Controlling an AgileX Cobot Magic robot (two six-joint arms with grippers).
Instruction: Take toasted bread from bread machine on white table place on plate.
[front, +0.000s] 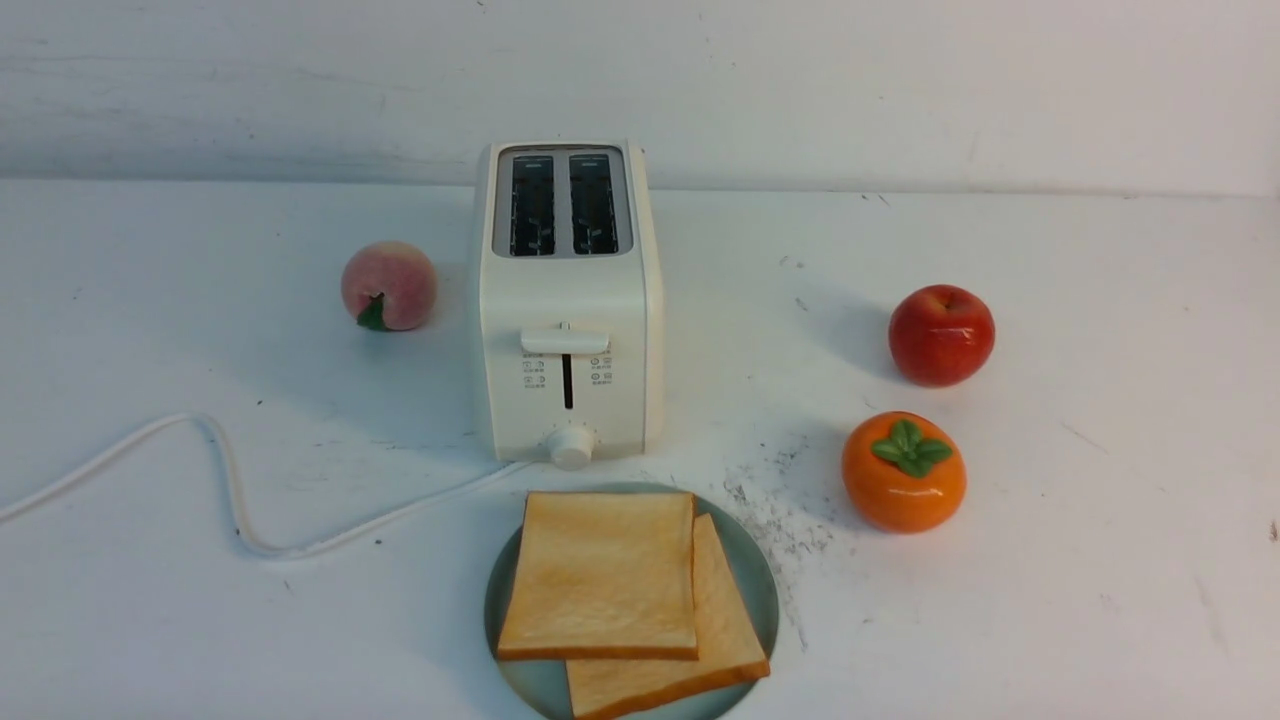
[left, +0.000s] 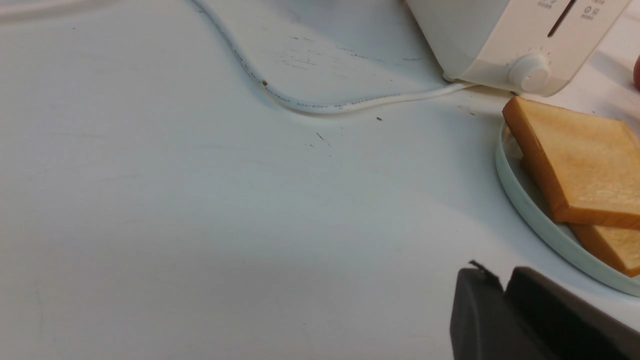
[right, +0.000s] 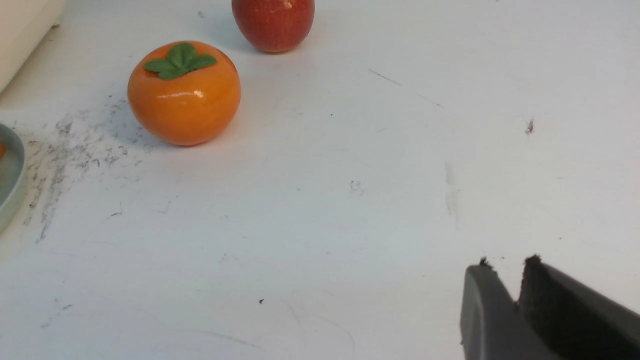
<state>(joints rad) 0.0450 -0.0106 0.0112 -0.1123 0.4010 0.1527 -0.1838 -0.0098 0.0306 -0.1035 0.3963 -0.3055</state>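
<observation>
Two slices of toasted bread lie overlapping on the plate, the upper slice partly covering the lower one. Just behind the plate stands the bread machine, both slots dark and empty. The white table carries them all. Neither arm shows in the front view. In the left wrist view my left gripper hangs over bare table beside the plate's rim, jaws together, nothing in them. In the right wrist view my right gripper is over bare table, jaws nearly touching, holding nothing.
A peach sits left of the bread machine. A red apple and an orange persimmon stand to the right. The white cord snakes across the table's left side. Dark scuffs mark the table beside the plate.
</observation>
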